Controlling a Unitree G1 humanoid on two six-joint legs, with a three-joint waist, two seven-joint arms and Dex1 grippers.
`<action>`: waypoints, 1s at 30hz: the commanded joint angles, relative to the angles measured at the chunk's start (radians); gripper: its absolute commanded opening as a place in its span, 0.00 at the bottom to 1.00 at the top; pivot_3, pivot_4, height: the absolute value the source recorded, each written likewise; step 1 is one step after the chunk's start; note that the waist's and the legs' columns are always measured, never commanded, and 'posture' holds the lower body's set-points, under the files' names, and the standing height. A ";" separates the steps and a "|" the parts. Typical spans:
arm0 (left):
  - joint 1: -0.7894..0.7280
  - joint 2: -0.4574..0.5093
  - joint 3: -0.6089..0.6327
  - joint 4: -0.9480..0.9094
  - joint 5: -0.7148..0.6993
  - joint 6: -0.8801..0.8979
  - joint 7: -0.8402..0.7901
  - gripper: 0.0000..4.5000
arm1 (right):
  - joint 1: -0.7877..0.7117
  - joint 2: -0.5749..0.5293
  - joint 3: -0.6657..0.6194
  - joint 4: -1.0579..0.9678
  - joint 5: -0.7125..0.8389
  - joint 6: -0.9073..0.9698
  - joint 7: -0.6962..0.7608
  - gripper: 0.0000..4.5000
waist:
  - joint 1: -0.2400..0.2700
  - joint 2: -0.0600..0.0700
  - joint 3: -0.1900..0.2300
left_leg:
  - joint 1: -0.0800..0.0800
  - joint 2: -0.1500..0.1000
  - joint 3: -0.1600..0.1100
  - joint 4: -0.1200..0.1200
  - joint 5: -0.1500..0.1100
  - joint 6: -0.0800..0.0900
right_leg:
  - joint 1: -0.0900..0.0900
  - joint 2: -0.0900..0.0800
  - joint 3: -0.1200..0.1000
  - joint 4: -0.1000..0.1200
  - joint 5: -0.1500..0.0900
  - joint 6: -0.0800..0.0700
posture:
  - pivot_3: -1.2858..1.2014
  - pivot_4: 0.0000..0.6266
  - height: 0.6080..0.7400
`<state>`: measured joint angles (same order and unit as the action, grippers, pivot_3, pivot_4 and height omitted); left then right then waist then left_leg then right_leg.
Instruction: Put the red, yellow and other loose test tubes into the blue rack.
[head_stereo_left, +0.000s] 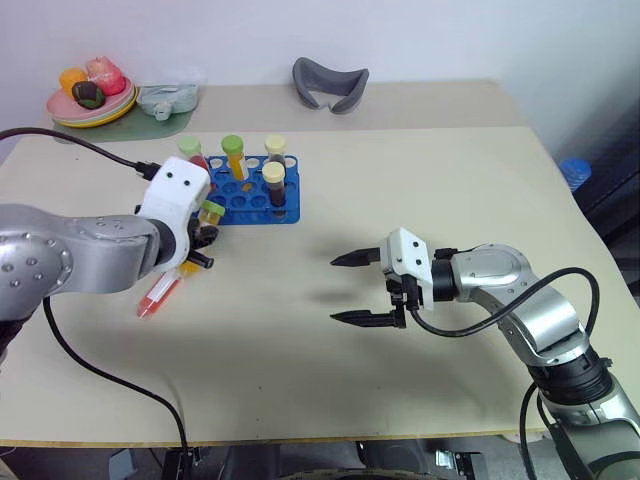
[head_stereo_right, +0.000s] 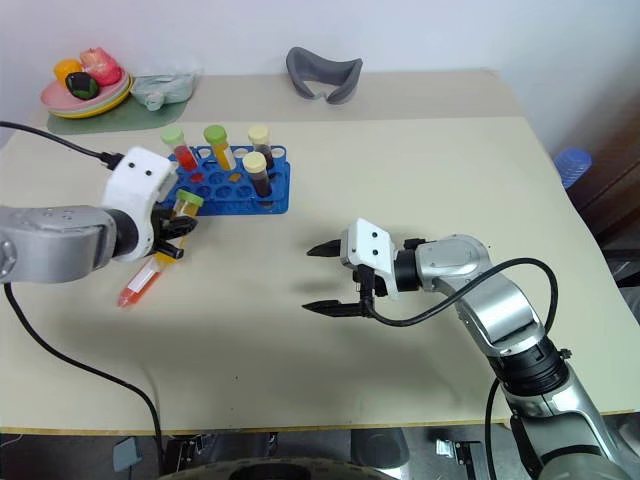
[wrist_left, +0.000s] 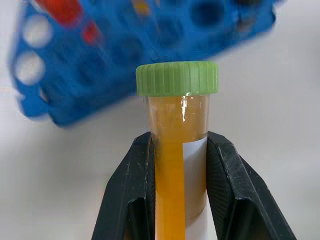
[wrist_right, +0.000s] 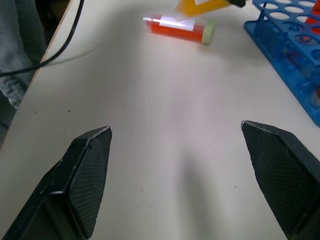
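Gripping a green-capped test tube of yellow-orange liquid (wrist_left: 177, 125), the left gripper (head_stereo_left: 200, 240) has its two black fingers (wrist_left: 135, 190) clamped on the tube's body just below the cap, at the left of the head views. The tube sits tilted in that grip, its cap pointing toward the blue plastic test tube rack (head_stereo_left: 250, 200), which stands on the beige desk (head_stereo_left: 400, 180) in the upper left of the frame, just beside the left gripper.

Four capped tubes stand upright in the rack: a green-capped red one (head_stereo_left: 192, 152), a green-capped yellow one (head_stereo_left: 235, 157), a cream-capped one at the back (head_stereo_left: 276, 150) and a cream-capped dark one (head_stereo_left: 274, 185) nearer the front. Several of the rack's holes are open.

A loose test tube of red liquid with a pale green cap (head_stereo_left: 158, 295) lies flat on the desk at the left of the frame, below the left gripper and partly under it; in the right wrist view it shows lying on its side (wrist_right: 177, 27) near the rack's corner.

The right gripper (head_stereo_left: 355, 290) hovers over bare desk in the middle of the frame, pointing toward the left, its fingers (wrist_right: 87, 175) spread wide apart and holding nothing.

At the far upper left of the frame a stack of plates with toy food (head_stereo_left: 90, 95) rests on a green mat, with a pale crumpled item (head_stereo_left: 165, 98) beside it, and a grey curved object (head_stereo_left: 330, 85) lies at the desk's far edge.
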<state>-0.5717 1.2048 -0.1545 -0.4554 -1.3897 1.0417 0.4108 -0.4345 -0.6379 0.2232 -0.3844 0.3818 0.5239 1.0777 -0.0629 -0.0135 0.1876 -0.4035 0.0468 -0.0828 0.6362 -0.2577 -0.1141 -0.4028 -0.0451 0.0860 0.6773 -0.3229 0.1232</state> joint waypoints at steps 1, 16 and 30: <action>0.058 -0.087 0.095 -0.017 0.339 -0.251 -0.095 0.18 | -0.019 0.024 -0.018 -0.020 0.032 0.009 -0.021 0.94 | 0.006 0.000 0.000 | 0.000 0.000 0.000 0.000 0.000 0.000 | 0.000 0.000 0.000 0.000 0.000 0.000 | 0.52 0.24 1.00; 0.097 -0.698 0.102 0.419 1.133 -1.068 -0.298 0.18 | 0.002 0.080 0.003 -0.057 0.035 0.054 -0.108 0.94 | 0.020 0.000 -0.001 | -0.004 0.000 0.000 0.001 -0.001 0.002 | 0.000 -0.001 -0.002 -0.006 0.000 0.000 | 0.52 0.24 1.00; 0.033 -0.912 0.137 0.696 1.235 -1.297 -0.487 0.18 | 0.013 0.071 -0.013 -0.090 0.058 0.080 -0.148 0.94 | 0.018 0.000 -0.001 | -0.004 0.000 -0.001 0.003 -0.002 0.003 | 0.001 -0.001 -0.003 -0.005 0.001 0.000 | 0.52 0.24 1.00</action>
<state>-0.5190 0.2961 -0.0427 0.2543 -0.1731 -0.2264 -0.0654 -0.4180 -0.5655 0.2313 -0.4316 0.4170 0.6062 0.9300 -0.0450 -0.0130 0.1864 -0.4075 0.0469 -0.0837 0.6393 -0.2593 -0.1112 -0.4018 -0.0461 0.0826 0.6723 -0.3224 0.1236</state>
